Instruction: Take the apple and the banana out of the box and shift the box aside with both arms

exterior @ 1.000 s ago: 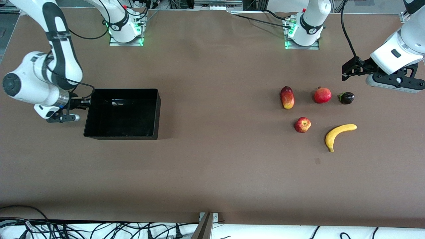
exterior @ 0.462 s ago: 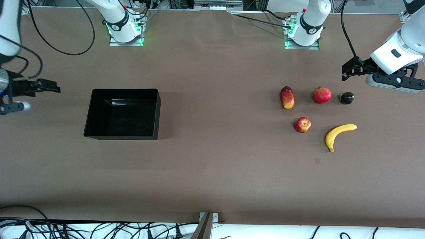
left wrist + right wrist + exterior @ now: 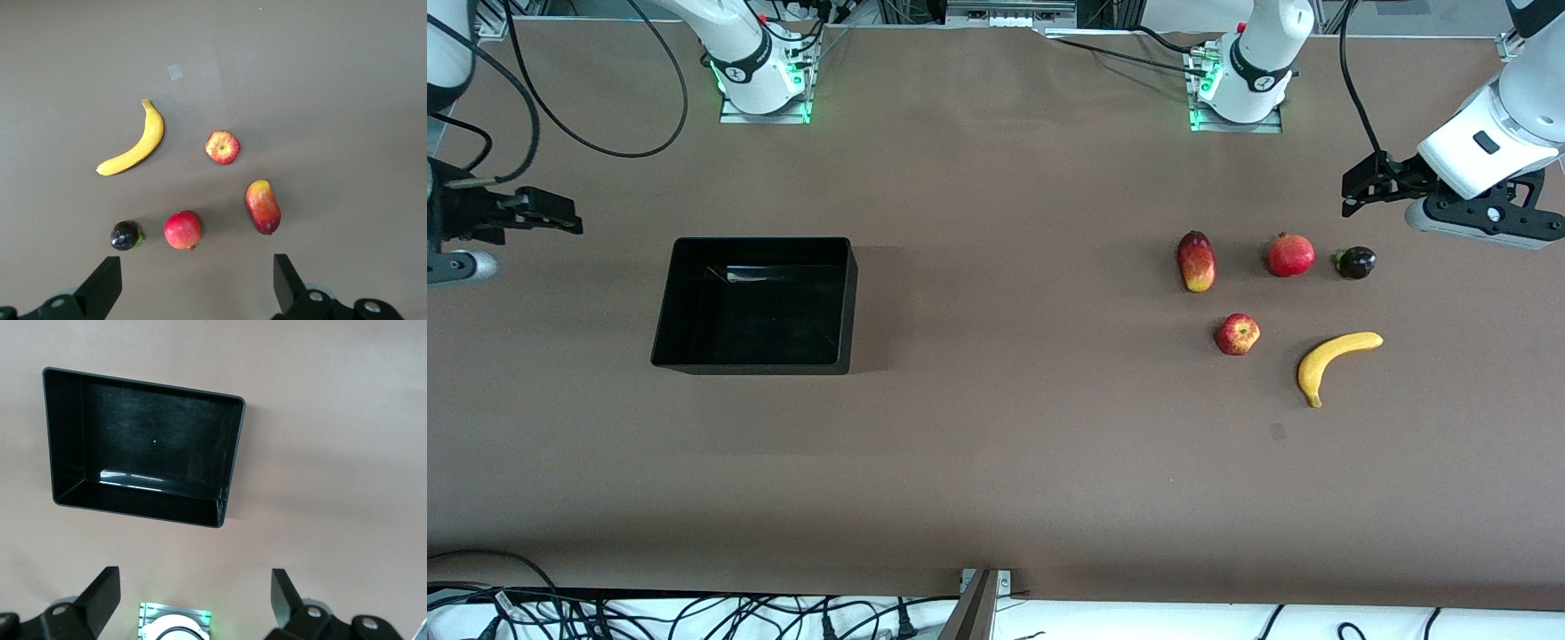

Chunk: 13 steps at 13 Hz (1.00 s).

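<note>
The right pincer (image 3: 560, 213) has let go of the box (image 3: 756, 304) and pulled away, fingers spread. The left pincer (image 3: 1356, 187) waits released above the fruit. Apple (image 3: 1237, 334) and banana (image 3: 1334, 360) lie on the tabletop (image 3: 1014, 444); the task looks finished.

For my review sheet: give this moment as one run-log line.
box: empty, right arm's end | apple, banana: on table, left arm's end | left gripper: open above fruits | right gripper: open, beside box

Open middle of the tabletop (image 3: 1014, 400) — obstacles only toward its two ends
The box (image 3: 758, 304) sits alone toward the right arm's end; five fruits cluster toward the left arm's end, narrow gaps between them.
</note>
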Tool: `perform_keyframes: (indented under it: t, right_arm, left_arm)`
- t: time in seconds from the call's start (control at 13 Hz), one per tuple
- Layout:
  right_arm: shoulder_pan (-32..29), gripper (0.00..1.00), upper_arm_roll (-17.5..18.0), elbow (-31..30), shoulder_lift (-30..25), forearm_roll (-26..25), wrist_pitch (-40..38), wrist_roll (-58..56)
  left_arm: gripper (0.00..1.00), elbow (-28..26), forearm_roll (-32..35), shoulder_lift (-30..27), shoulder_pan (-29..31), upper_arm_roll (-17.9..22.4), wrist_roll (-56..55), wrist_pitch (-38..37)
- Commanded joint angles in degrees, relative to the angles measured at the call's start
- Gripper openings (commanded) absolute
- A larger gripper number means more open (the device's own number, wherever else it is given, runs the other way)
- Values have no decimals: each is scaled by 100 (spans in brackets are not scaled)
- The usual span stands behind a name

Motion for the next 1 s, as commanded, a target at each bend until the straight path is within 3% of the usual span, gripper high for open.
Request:
perform_keyframes:
  t: [0.0, 0.08, 0.23, 0.31, 0.54, 0.92]
  right_arm:
    - [-893, 100, 911, -92, -203, -265, -138, 103]
    - [-1095, 100, 1113, -354, -352, -275, -69, 77]
    - [-1963, 100, 2226, -1055, -887, -546, 473, 129]
    - [-2341, 100, 2597, -1399, -1142, -730, 781, 112]
    - [-2609, 100, 2689, -1561, -1364, -715, 881, 68]
    - [-2487, 100, 2636, -1561, -1487, -688, 828, 129]
  left_arm:
    - [100, 144, 43, 46, 7, -33, -58, -124]
    - [100, 144, 43, 46, 7, -33, -58, -124]
    - [100, 135, 43, 46, 7, -33, -58, -124]
    - [100, 135, 43, 46, 16, -33, -58, -124]
    - [100, 135, 43, 46, 7, -33, -58, -124]
    - [100, 135, 43, 46, 16, -25, -58, -124]
